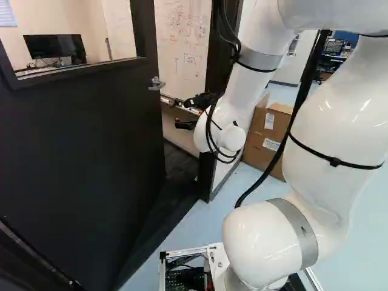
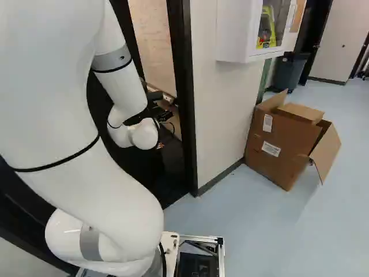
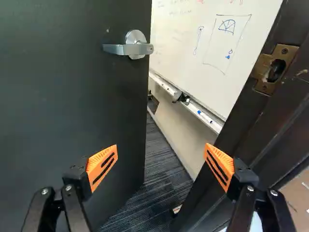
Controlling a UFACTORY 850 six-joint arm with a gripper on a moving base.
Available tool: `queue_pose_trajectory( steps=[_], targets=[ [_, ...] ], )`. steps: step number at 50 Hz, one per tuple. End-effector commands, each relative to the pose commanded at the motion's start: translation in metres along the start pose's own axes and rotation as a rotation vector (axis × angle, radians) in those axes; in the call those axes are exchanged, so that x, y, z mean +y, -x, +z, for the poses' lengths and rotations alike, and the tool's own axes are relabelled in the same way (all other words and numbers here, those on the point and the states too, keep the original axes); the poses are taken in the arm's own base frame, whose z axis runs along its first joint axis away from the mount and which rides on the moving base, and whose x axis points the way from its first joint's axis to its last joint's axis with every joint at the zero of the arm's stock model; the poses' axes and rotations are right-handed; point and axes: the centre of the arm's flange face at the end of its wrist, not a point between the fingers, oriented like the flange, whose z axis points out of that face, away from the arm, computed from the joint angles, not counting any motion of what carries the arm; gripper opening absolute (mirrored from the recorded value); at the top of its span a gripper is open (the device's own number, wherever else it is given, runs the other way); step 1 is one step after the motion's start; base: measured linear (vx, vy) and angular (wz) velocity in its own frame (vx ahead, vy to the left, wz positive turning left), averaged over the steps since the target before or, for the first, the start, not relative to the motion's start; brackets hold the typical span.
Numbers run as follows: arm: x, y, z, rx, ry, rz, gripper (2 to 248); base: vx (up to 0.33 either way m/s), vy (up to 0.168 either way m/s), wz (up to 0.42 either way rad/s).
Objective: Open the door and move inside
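Note:
My gripper (image 1: 180,114) is in the doorway opening in the left base view, beyond the frame edge. In the wrist view the gripper (image 3: 161,166) stands wide open, nothing between its orange pads. The dark door (image 3: 72,96) is swung part way open, one finger in front of its face. Its silver lever handle (image 3: 135,46) lies ahead of the gripper, apart from it; the same handle (image 1: 156,83) shows left of the arm's wrist. On the other side, the dark door frame (image 3: 236,125) carries a metal strike plate (image 3: 274,69), close to the other finger.
Through the gap show a whiteboard (image 3: 212,34) with a marker tray and dark carpet (image 3: 159,169). Right of the frame, a wall (image 2: 222,115) bears a white cabinet (image 2: 236,34). An opened cardboard box (image 2: 282,144) stands on the blue floor by it, with a grey bin (image 2: 289,70) behind.

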Motion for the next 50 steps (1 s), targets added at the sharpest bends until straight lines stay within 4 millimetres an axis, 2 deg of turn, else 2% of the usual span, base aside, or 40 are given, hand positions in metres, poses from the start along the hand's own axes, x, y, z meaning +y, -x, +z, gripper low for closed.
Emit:
queue_pose_trajectory(
  steps=[35, 50],
  targets=[
    [0.0000, 0.0000, 0.0000, 0.000, 0.000, 0.000, 247, 0.048, 0.066, -0.018],
    [0.0000, 0.0000, 0.0000, 0.000, 0.000, 0.000, 247, 0.001, -0.002, 0.001]
  ],
)
